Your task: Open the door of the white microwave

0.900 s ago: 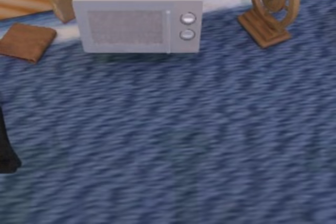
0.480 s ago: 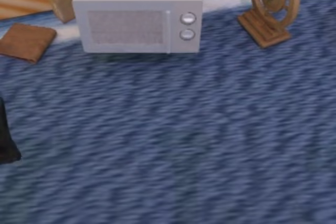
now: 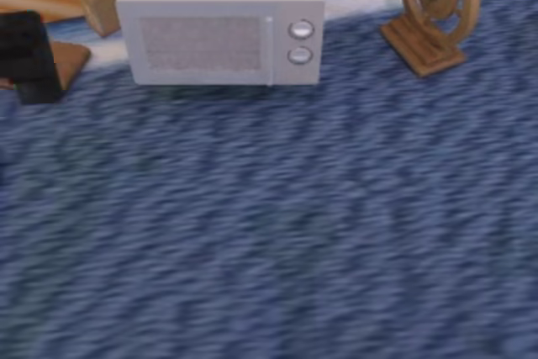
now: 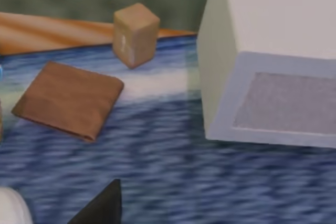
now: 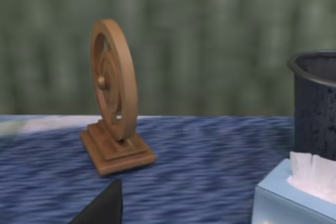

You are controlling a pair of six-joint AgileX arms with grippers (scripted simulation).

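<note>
Wooden block [image 4: 136, 34] and brown pad [image 4: 68, 99] flank the white microwave [image 3: 220, 18]

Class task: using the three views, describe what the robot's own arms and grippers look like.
Little shows. In the top view the left arm is a matte black, blocky shape at the table's left. Each wrist view shows only a dark, pointed finger tip: left gripper, right gripper. No cables or markings are visible.

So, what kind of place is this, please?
Probably a rendered household tabletop, not a real room: a white microwave with its door shut, a tissue box, and a wooden wheel ornament on blue cloth.
</note>
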